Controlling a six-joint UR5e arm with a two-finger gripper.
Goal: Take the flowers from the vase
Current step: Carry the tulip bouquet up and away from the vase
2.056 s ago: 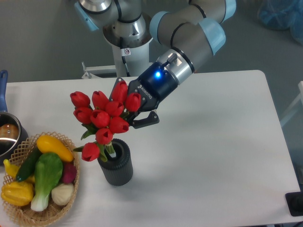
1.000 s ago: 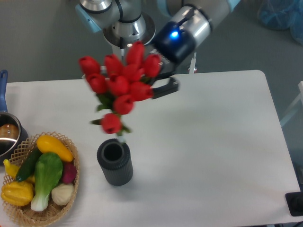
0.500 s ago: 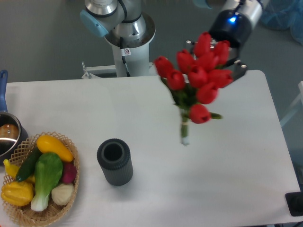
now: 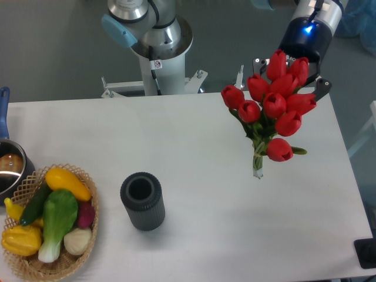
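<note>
- A white table (image 4: 194,223) fills my view, with grey floor beyond its far edge and the arm's base pedestal (image 4: 154,41) behind it.
- Nearest me, at the left front, sits a wicker basket (image 4: 26,264) of vegetables; just behind it a metal pot (image 4: 9,170) with a blue handle pokes in from the left edge.
- Just right of the basket stands the vase (image 4: 142,201), upright, its round mouth open and nothing in it.
- Well apart from the vase, over the far right of the table, the flowers (image 4: 273,108) hang in the air, buds up, stems trailing down and slightly left to a cut end above the tabletop.
- The claw (image 4: 291,70) sits right behind and above the buds, closed on the bunch; the buds hide all but one finger, so I judge the grip from the hanging bunch.
- The bunch's long axis runs near vertical beneath the claw, so I judge the pick done; any next move carries that dangling stem end along.
</note>
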